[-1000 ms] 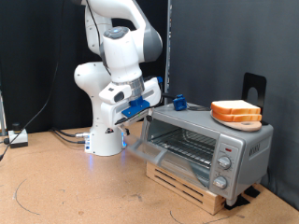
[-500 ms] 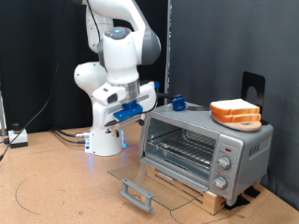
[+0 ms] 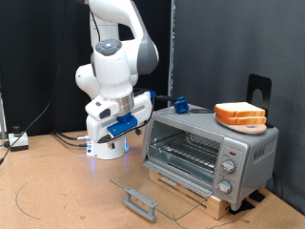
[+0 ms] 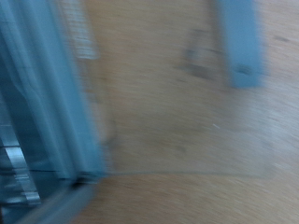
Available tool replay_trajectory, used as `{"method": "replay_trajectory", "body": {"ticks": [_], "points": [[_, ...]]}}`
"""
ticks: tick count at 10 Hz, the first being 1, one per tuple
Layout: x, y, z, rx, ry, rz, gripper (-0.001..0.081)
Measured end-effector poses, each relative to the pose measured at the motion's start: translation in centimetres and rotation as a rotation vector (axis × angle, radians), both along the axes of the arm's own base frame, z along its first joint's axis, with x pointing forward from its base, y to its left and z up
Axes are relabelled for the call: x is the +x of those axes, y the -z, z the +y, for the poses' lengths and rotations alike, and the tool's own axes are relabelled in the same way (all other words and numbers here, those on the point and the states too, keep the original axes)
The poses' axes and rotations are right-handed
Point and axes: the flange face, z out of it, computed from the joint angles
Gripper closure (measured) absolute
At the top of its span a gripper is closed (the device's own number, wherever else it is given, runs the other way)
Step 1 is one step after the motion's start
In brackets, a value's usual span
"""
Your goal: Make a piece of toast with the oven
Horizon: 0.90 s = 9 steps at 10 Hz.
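Observation:
The silver oven point(image 3: 210, 148) stands on a wooden pallet at the exterior view's right. Its glass door point(image 3: 157, 191) lies folded down flat, with the handle point(image 3: 141, 203) at the front. The wire rack point(image 3: 186, 151) inside is bare. Two alike slices of toast point(image 3: 240, 115) are stacked on the oven's roof. My gripper point(image 3: 121, 127), with a blue bracket, hangs to the left of the oven, above the table, holding nothing that shows. The wrist view is blurred; it shows the door handle point(image 4: 241, 42) and the door's edge point(image 4: 56, 103) over the wooden table, and no fingers.
The arm's white base point(image 3: 107, 143) stands behind the gripper. A small blue object point(image 3: 183, 104) sits on the oven's back left corner. A black stand point(image 3: 259, 91) rises behind the toast. Cables point(image 3: 38, 143) and a white box point(image 3: 17, 141) lie at the far left.
The oven door has dropped from partly open to flat down. My gripper has left the door and moved left and away from the oven.

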Motion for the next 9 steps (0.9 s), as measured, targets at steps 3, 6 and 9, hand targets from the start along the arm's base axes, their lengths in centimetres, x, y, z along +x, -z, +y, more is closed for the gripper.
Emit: {"method": "replay_trajectory", "body": {"ticks": [3,6,9], "points": [[-0.8,-4.3,0.6,0.261,-0.052,-0.053,-0.0001],[-1.3,-8.7,0.4,0.329,-0.067,-0.118,-0.0001],[-1.9,-10.8,0.1,0.324,-0.052,-0.148,-0.0001]]}}
